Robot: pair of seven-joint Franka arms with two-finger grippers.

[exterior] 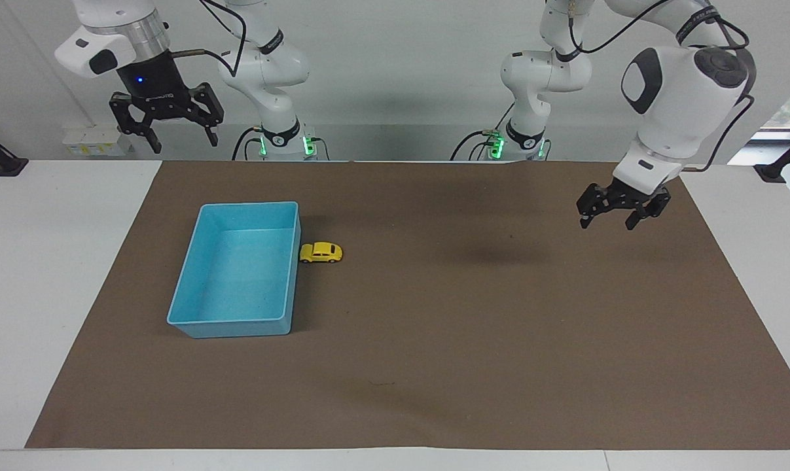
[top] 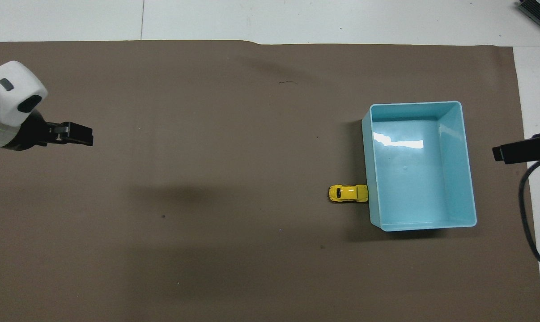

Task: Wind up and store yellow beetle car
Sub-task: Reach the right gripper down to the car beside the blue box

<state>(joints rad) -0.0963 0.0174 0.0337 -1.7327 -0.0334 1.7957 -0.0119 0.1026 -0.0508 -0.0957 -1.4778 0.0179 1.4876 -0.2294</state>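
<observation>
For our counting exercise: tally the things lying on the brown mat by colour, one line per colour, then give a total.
Yellow: 1, the yellow beetle car
Blue: 1, the blue bin
Total: 2
</observation>
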